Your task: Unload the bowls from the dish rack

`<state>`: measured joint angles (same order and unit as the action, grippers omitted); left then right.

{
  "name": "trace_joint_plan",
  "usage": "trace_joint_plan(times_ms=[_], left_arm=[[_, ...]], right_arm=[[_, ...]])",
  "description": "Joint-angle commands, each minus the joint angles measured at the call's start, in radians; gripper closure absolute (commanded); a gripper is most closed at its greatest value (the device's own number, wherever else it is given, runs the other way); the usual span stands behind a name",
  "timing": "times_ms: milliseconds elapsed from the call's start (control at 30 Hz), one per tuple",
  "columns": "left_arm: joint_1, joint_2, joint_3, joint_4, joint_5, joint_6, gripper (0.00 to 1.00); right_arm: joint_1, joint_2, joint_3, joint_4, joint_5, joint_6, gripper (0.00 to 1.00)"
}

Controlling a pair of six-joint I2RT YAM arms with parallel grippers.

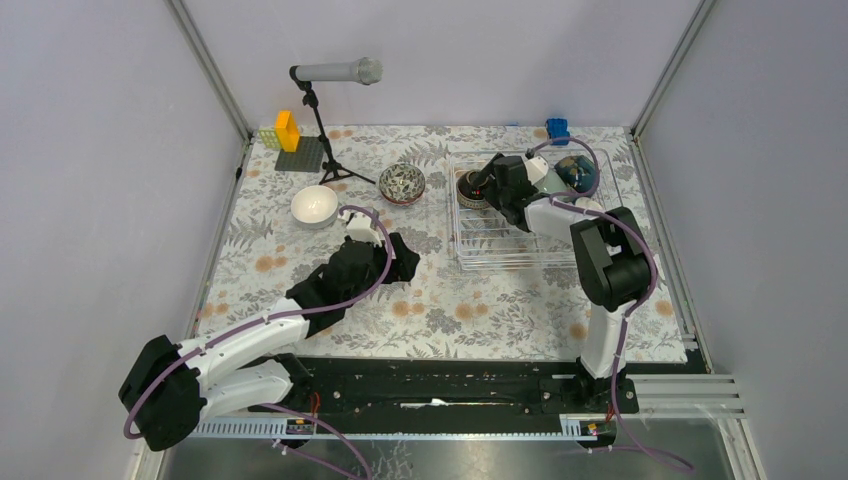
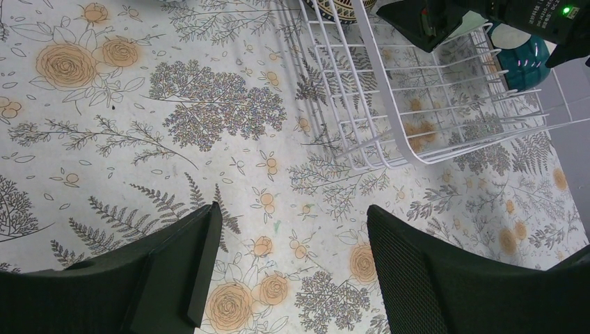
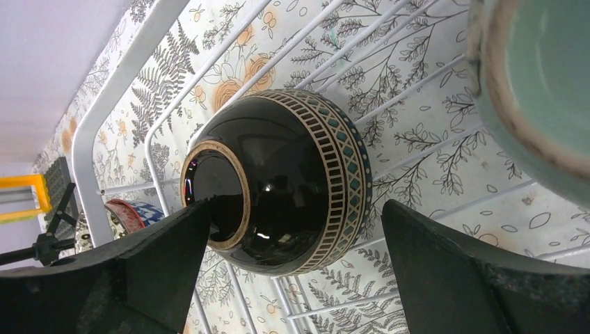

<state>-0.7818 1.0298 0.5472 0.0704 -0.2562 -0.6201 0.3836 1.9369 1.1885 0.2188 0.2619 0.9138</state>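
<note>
The dish rack (image 1: pixel 503 266) stands at the back right of the table. In it a dark brown bowl (image 3: pixel 292 181) with a patterned band lies tipped, its foot ring towards the camera. My right gripper (image 3: pixel 296 205) is open with a finger on either side of this bowl, and the right finger stands clear of it. A mint green bowl (image 3: pixel 536 83) sits beside it, and a teal bowl (image 1: pixel 576 172) sits at the rack's far right. On the cloth lie a white bowl (image 1: pixel 314 205) and a patterned bowl (image 1: pixel 402 183). My left gripper (image 2: pixel 292 209) hovers open and empty over the cloth, left of the rack (image 2: pixel 389 149).
A microphone (image 1: pixel 338 72) on a black tripod (image 1: pixel 330 155) stands at the back left, beside yellow and green blocks on a grey baseplate (image 1: pixel 300 157). A small blue object (image 1: pixel 557 128) sits behind the rack. Enclosure walls border the floral cloth on three sides.
</note>
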Motion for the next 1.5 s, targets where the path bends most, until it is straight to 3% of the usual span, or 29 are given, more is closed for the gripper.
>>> trace_joint_plan(times_ms=[0, 900, 1167, 1467], left_arm=[[0.002, -0.005, -0.009, 0.047, -0.019, -0.003, 0.19], [0.001, -0.033, -0.013, 0.019, -0.032, 0.006, 0.18], [0.002, -0.044, -0.018, 0.010, -0.031, 0.005, 0.18], [0.002, -0.048, -0.020, 0.017, -0.020, 0.001, 0.18]], right_arm=[[0.017, 0.002, 0.026, -0.014, 0.078, 0.066, 0.00], [-0.029, 0.051, -0.065, 0.164, -0.042, 0.240, 0.00], [-0.039, 0.002, -0.150, 0.297, -0.070, 0.257, 0.13], [-0.038, -0.149, -0.171, 0.280, -0.025, 0.123, 0.28]])
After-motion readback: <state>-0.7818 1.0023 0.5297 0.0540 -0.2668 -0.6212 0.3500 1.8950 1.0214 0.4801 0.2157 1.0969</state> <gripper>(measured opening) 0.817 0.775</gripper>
